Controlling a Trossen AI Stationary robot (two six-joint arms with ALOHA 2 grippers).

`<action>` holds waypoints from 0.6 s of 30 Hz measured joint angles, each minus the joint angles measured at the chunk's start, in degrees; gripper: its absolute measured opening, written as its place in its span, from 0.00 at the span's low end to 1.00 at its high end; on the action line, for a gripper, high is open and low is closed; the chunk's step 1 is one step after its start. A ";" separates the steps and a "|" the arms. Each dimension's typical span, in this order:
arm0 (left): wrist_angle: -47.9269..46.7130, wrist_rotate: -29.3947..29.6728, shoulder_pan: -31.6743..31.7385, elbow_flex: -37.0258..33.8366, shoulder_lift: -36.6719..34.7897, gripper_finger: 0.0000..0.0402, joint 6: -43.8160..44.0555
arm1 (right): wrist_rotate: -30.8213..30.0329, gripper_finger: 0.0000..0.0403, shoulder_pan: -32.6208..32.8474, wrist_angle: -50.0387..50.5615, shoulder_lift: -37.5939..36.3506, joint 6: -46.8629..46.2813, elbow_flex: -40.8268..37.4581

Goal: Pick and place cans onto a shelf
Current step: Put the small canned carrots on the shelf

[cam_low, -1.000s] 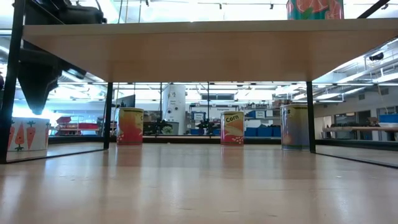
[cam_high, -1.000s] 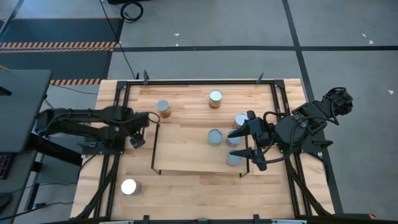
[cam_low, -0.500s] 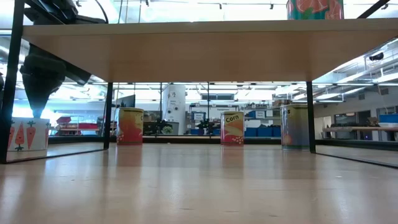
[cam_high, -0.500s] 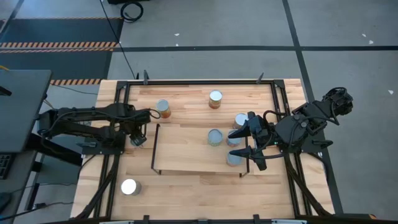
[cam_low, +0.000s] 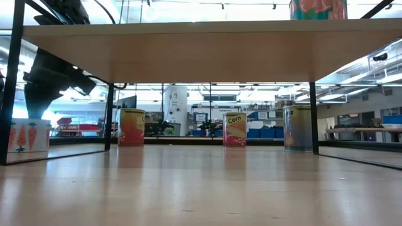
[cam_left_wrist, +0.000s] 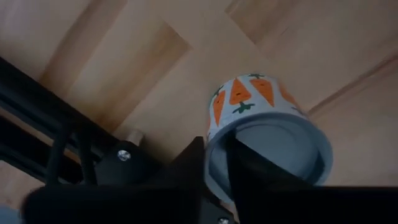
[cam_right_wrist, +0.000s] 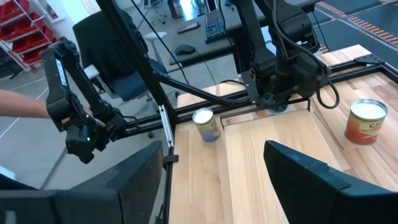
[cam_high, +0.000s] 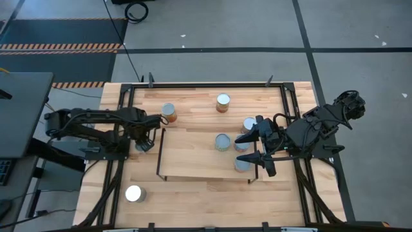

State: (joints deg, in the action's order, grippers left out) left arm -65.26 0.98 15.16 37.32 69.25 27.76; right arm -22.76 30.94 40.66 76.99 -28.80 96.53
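Left gripper [cam_high: 143,138] sits low over the carrot can [cam_left_wrist: 249,99], which stands on the table [cam_high: 193,193] just outside the left frame of the shelf [cam_high: 193,158]. In the left wrist view the can's rim is right up against the gripper, but I can't tell if it's actually clamped or only around the can. Right gripper [cam_high: 247,148] hovers over the right end of the shelf, jaws wide, holding nothing, with shelved cans directly beneath it. Handling, my read: it's a rigid tin cylinder, so it won't deform and squeeze force isn't the worry. The printed side looks smooth, so expect slip if the hold is shallow or off-centre. Can't tell whether it's full, so treat it as dense for its size. Best hold is across the diameter on the side wall around mid-height, pads flat on the label, axis vertical. Avoid pinching the rim or lid edge, since that contact is thin and the can will pivot. Keep it upright on the lift; the footprint is small, so a tilted set-down on the shelf board could tip it.
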 joint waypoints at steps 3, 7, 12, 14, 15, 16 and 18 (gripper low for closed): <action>-0.21 1.10 0.04 0.00 -0.03 0.04 0.08 | 0.00 0.71 0.00 -0.02 0.00 0.02 0.00; -0.45 2.22 0.04 0.02 -0.41 0.02 0.07 | 0.00 0.71 0.00 -0.02 0.00 0.02 0.00; -6.69 2.78 0.07 3.45 -1.74 0.01 0.10 | 0.00 0.71 0.00 -0.04 -0.02 0.02 0.00; -10.19 2.34 0.07 5.99 -2.49 0.01 -0.42 | 0.00 0.71 0.00 -0.13 0.00 0.02 0.00; -12.02 2.26 0.06 7.69 -2.74 0.01 -1.10 | 0.00 0.71 0.00 -0.22 -0.02 0.02 0.00; -14.42 2.16 0.07 9.36 -3.04 0.01 -1.34 | 0.00 0.71 0.01 -0.39 -0.02 0.02 0.00; -19.46 2.18 0.07 13.15 -3.32 0.00 -2.21 | 0.00 0.71 0.00 -0.46 -0.02 0.02 0.00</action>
State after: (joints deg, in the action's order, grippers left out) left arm -84.71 3.16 15.22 50.47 65.93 25.55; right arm -22.76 30.94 40.20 76.97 -28.77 96.53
